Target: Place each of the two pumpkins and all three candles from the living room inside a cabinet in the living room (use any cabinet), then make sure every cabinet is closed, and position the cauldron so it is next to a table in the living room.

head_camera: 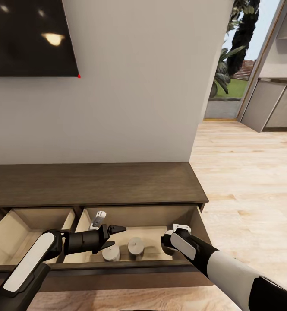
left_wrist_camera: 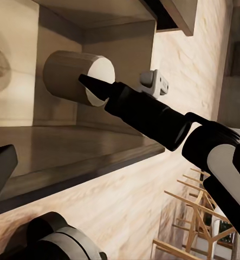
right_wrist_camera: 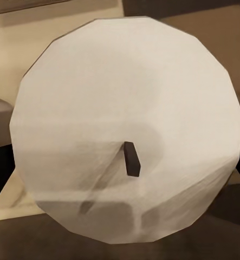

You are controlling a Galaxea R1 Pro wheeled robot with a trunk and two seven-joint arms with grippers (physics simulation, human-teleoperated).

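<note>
Two candles (head_camera: 136,248) stood in the cabinet's (head_camera: 91,183) open right drawer (head_camera: 200,222), at six o'clock in the head view. A third candle (right_wrist_camera: 128,124) loomed close before the right wrist camera, its edges cropped. The right pincer (head_camera: 165,242) was hidden behind its wrist, so its spread was unclear. The left pincer (head_camera: 115,236) hung spread over the drawer, holding nothing.

candles (head_camera: 136,248): 2 seen standing in drawer, head view | open drawers (head_camera: 195,216): 2 | cabinet (head_camera: 91,183): 1 | grippers (head_camera: 113,236): 2 | wall TV (head_camera: 31,36): 1
</note>
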